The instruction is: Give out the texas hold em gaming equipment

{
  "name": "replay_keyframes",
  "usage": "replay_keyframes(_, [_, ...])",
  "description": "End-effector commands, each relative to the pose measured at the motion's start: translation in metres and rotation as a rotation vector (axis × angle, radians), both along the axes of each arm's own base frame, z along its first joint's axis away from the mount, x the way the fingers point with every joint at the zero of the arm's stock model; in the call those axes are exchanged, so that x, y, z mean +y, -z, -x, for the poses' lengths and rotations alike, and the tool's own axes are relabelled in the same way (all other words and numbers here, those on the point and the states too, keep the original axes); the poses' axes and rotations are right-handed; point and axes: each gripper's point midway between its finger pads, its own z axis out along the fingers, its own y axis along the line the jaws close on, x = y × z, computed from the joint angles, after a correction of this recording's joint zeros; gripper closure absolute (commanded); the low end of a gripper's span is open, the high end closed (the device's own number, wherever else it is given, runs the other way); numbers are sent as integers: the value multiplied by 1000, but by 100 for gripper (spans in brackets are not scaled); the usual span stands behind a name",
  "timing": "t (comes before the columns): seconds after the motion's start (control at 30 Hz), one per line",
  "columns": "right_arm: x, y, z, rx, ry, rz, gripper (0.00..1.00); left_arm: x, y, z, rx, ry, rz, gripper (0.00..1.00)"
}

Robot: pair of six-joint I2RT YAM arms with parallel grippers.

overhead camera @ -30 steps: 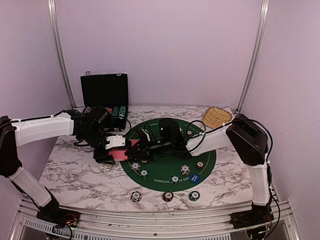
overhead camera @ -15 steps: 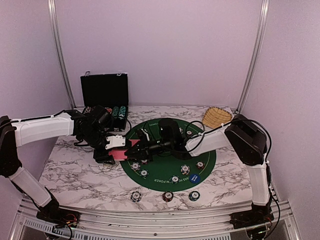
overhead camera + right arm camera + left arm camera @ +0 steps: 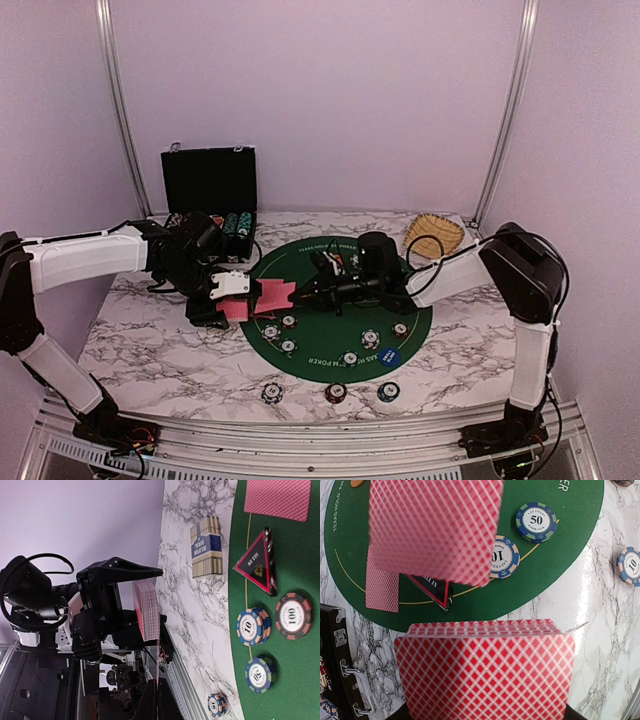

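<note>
My left gripper (image 3: 228, 297) is shut on a deck of red-backed playing cards (image 3: 485, 672) just left of the round green mat (image 3: 335, 300); the deck hides its fingers. My right gripper (image 3: 303, 291) is shut on one card (image 3: 274, 295), held just off the deck over the mat's left edge. That card (image 3: 160, 662) shows edge-on in the right wrist view. On the mat lie another card (image 3: 382, 585), a red-black triangle marker (image 3: 432, 587), several striped chips (image 3: 536, 521) and a blue button (image 3: 389, 355). Three chips (image 3: 336, 392) sit in a row on the marble in front.
The open black chip case (image 3: 210, 190) stands at the back left. A wicker basket (image 3: 433, 235) sits at the back right. A blue-and-tan card box (image 3: 206, 546) lies on the marble left of the mat. The two grippers are close together.
My right gripper has closed on a card and drawn back to the right, pulling it off the deck. The left arm and the deck have stayed put.
</note>
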Motion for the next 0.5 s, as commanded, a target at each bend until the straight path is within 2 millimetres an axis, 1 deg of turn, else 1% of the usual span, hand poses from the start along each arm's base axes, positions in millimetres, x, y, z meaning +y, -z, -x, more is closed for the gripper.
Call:
replay_keyframes(0.0, [-26,-17,-20,-65,37,-19,100,4,-4,1,-3,-14,0,55])
replay_keyframes(0.07, [-40,-17,-33,-74,71,-11,100,5,-3,1,-1,-17,-2,55])
replay_keyframes(0.23, [-72,-17,-74,-90,161,3,100,5,-4,1,4,-19,-1,55])
replay_keyframes(0.47, [-123,3,-148,-98,300,73,100,6,-6,1,3,-21,-4,55])
